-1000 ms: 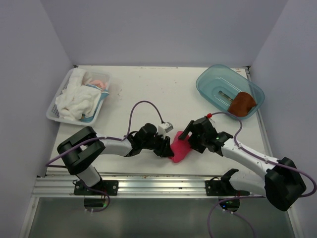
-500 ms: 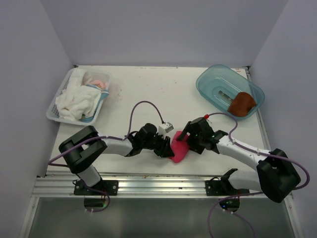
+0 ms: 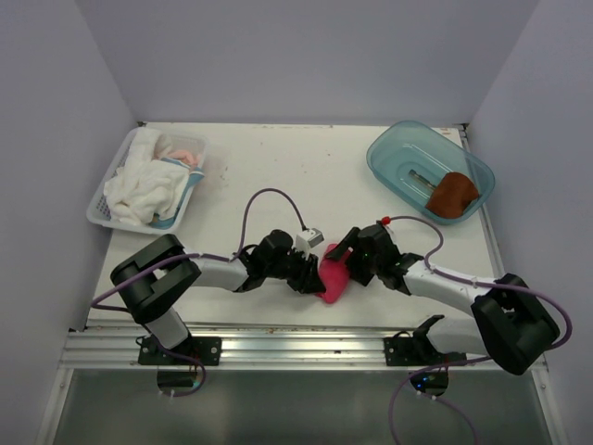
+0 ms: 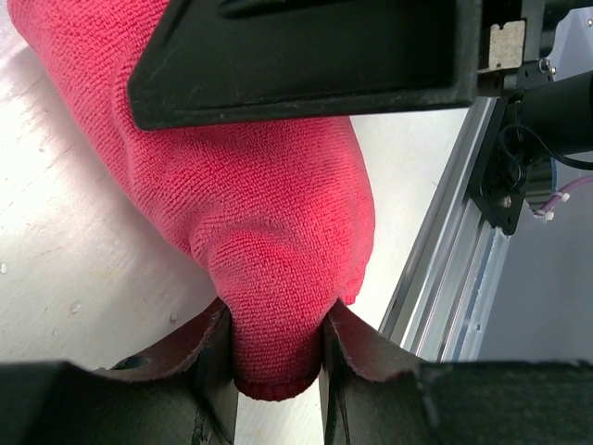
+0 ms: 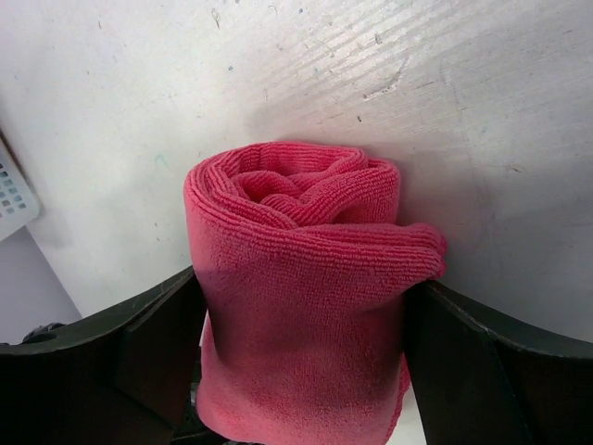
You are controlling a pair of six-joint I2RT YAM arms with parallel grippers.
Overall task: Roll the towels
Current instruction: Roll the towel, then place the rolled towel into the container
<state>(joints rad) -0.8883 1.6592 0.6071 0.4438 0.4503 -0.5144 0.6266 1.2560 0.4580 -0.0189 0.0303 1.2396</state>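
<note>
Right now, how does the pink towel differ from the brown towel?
The pink towel is rolled; the brown towel is rolled too. The pink towel is on the table, the brown towel in the blue tub. The left gripper and right gripper hold the pink towel; none touches the brown towel. Both are small soft cloths.

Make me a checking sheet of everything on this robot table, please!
Surface: white table, scuffed in spots.
Job's things: pink towel, rolled up, near the front edge between both arms; brown towel, rolled up, in the blue tub at back right.
Clutter: white basket at back left, holding white cloths.
Tools: left tool pinches one end of the pink towel; right tool hugs the roll's two sides.
Cables: purple cable loops above the left arm; another runs along the right arm.
Surroundings: pale walls on three sides; metal rail in front.
</note>
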